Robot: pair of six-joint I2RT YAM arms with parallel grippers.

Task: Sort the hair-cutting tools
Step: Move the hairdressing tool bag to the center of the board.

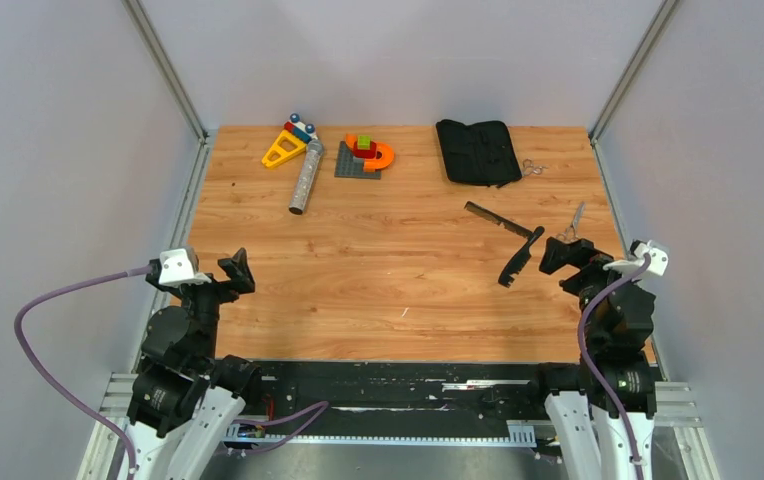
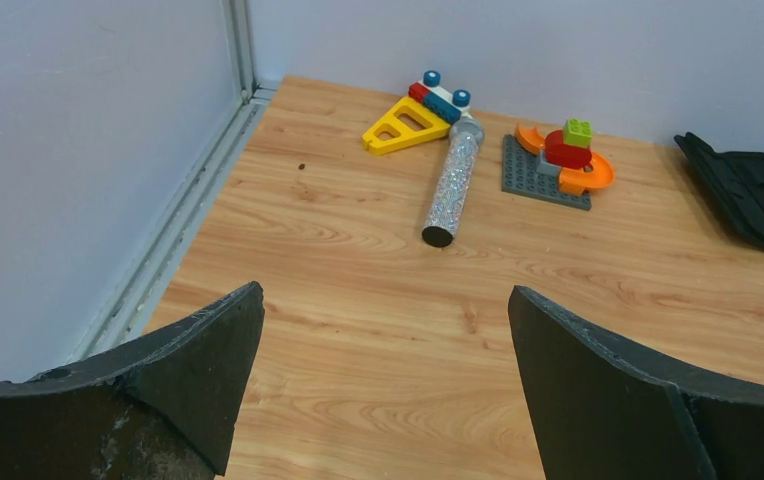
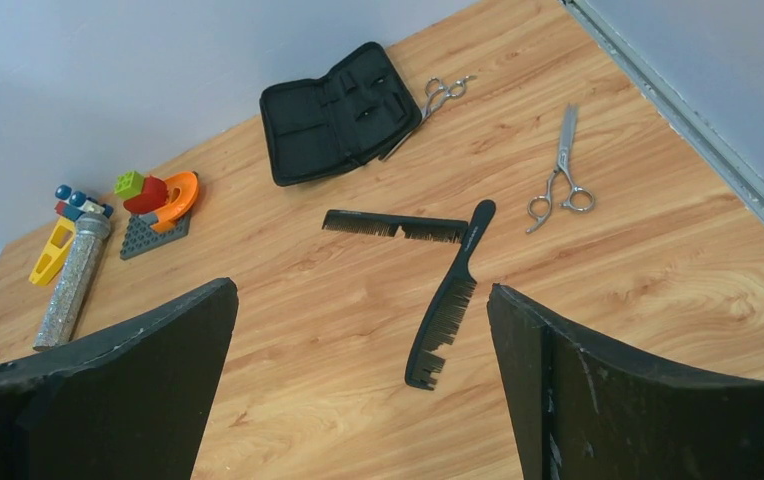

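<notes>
The hair-cutting tools lie at the right side of the table. A long straight black comb (image 3: 395, 226) (image 1: 498, 218) touches the handle tip of a black handled comb (image 3: 450, 300) (image 1: 520, 258). Silver scissors (image 3: 561, 175) (image 1: 571, 225) rest near the right rail. A second, smaller pair of scissors (image 3: 438, 95) (image 1: 531, 168) lies against an open black pouch (image 3: 338, 115) (image 1: 474, 152). My right gripper (image 3: 363, 290) (image 1: 561, 256) hangs open just in front of the handled comb, holding nothing. My left gripper (image 2: 386, 292) (image 1: 237, 272) is open and empty over bare wood at the near left.
A glittery grey cylinder (image 2: 453, 185) (image 1: 305, 178) lies at the back left beside a yellow toy piece (image 2: 405, 122). A grey block plate with orange, red and green pieces (image 2: 548, 170) (image 1: 363, 155) stands to its right. Metal rails and walls border both sides.
</notes>
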